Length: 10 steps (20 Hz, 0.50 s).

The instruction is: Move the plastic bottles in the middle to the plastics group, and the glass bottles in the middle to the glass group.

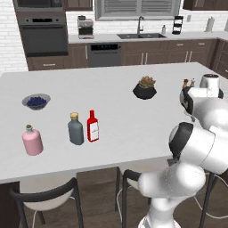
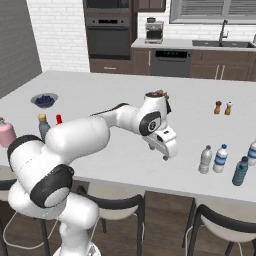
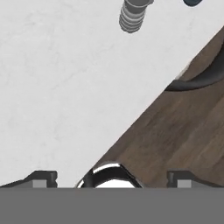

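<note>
The slim red bottle [image 1: 92,126] stands upright on the counter, close beside the dark grey-blue bottle [image 1: 75,129] and right of the squat pink bottle [image 1: 32,140]. Two clear plastic bottles stand near the counter's front right: a greyish one [image 2: 205,160] and one with a blue label [image 2: 220,158]. Further right are more blue-labelled bottles [image 2: 240,172] of the plastics group. My gripper [image 2: 167,154] hovers over the counter's front edge, left of the greyish bottle [image 3: 131,15]. It is open and holds nothing, its fingertips [image 3: 41,177] wide apart.
A bowl of blueberries [image 1: 36,102] sits at the far left and a potted plant [image 1: 144,88] at mid-counter. Salt and pepper shakers [image 2: 223,107] stand behind the plastic bottles. Dark stools [image 2: 115,205] stand below the counter's front edge.
</note>
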### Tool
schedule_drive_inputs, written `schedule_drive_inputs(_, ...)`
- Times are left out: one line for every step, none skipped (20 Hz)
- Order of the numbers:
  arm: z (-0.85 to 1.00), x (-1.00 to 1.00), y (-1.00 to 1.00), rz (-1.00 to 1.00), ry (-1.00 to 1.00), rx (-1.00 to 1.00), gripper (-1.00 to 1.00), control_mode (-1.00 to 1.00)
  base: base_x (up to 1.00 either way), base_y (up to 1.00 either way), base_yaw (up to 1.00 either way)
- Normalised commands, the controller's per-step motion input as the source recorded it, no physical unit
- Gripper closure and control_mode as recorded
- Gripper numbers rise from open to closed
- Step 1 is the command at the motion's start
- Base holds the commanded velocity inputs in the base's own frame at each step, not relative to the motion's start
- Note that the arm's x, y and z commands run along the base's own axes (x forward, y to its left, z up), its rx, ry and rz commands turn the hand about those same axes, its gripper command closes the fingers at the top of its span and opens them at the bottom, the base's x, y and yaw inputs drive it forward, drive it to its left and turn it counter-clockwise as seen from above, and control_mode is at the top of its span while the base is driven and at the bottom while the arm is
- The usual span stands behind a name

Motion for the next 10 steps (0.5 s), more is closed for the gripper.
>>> schedule_drive_inputs(0.0,0.0,1.0,0.45,0.0,0.0,-1.0,-1.0,0.0,0.0,0.0)
schedule_drive_inputs(0.0,0.0,1.0,0.45,0.0,0.0,-1.0,-1.0,0.0,0.0,0.0)
schedule_drive_inputs(0.0,0.0,1.0,0.47,0.0,0.0,-1.0,-1.0,0.0,0.0,0.0)
schedule_drive_inputs(0.0,0.0,1.0,0.49,0.0,0.0,-1.0,-1.0,0.0,0.0,0.0)
schedule_drive_inputs(0.04,0.0,1.0,0.49,0.0,0.0,-1.0,-1.0,0.0,0.0,0.0)
schedule_drive_inputs(0.07,-0.01,1.0,0.5,0.0,0.0,-1.0,-1.0,0.0,0.0,0.0)
schedule_drive_inputs(0.03,-0.01,1.0,0.49,0.0,0.0,-1.0,-1.0,0.0,0.0,0.0)
schedule_drive_inputs(0.03,0.0,1.0,0.49,0.0,0.0,-1.0,-1.0,0.0,0.0,0.0)
schedule_drive_inputs(0.03,0.0,1.0,0.49,0.0,0.0,-1.0,-1.0,0.0,0.0,0.0)
schedule_drive_inputs(0.04,0.0,1.0,0.49,0.0,0.0,-1.0,-1.0,0.0,0.0,0.0)
